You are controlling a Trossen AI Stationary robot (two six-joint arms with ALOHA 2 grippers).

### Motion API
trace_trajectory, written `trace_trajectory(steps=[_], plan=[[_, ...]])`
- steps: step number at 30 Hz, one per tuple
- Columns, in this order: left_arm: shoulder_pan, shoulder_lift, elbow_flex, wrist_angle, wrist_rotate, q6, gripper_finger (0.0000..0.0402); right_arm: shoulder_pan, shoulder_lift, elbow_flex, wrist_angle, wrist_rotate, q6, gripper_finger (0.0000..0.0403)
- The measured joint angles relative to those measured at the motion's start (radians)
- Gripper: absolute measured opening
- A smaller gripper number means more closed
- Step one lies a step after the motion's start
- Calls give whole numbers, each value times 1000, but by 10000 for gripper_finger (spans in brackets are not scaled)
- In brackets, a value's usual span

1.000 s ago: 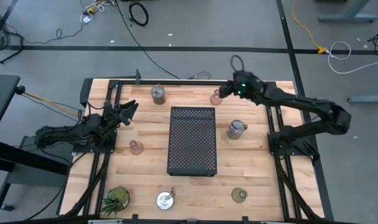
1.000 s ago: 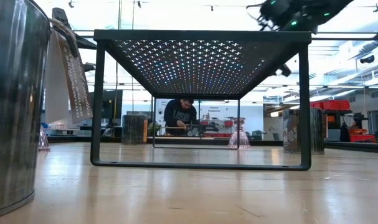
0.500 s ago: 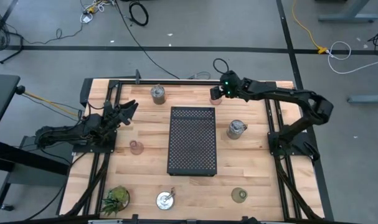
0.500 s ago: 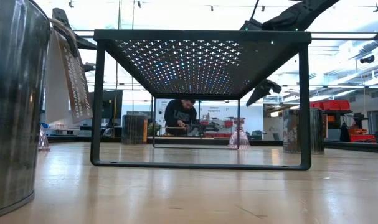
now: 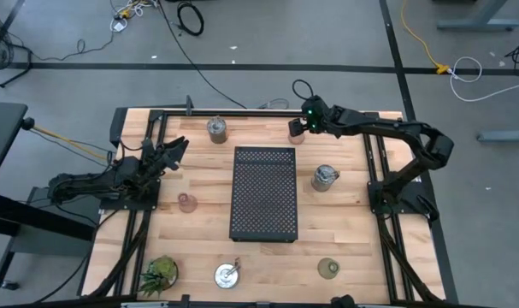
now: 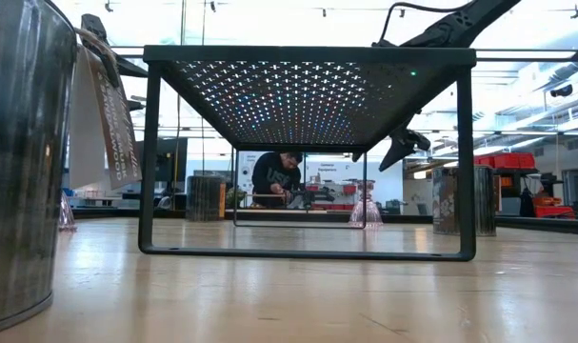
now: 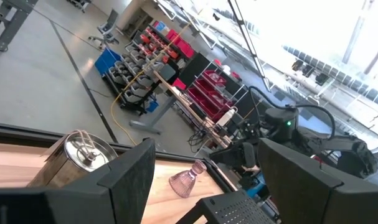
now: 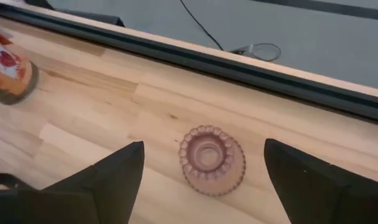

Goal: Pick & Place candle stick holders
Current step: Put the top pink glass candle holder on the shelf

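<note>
- Wooden table point(image 5: 199, 184), black perforated tray point(image 5: 264, 193) at centre.
- Right gripper point(image 8: 204, 186) above the pink glass candle holder point(image 8: 212, 159) near the far edge, fingers spread wide either side of it, gripping nothing.
- Left gripper point(image 7: 201, 186) parked at left side, fingers apart, empty.

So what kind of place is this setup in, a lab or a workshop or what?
Most likely a robotics lab or workshop floor. Cables trail across the grey concrete around the wooden table, red storage bins on shelving line the room behind it, and a person works at a bench in the background.
</note>
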Motion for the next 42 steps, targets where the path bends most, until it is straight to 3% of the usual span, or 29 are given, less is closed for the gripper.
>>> trace_trajectory(steps=[13,31,36,42], plan=[[0,0,0,0,0,0,287,-4,85,-1,33,-72,4,334],[0,0,0,0,0,1,287,-5,142,-1,91,-23,1,333],[0,0,0,0,0,1,287,-7,142,-1,88,-17,-1,302],[0,0,0,0,0,2,287,-8,143,-1,84,-18,-4,228]])
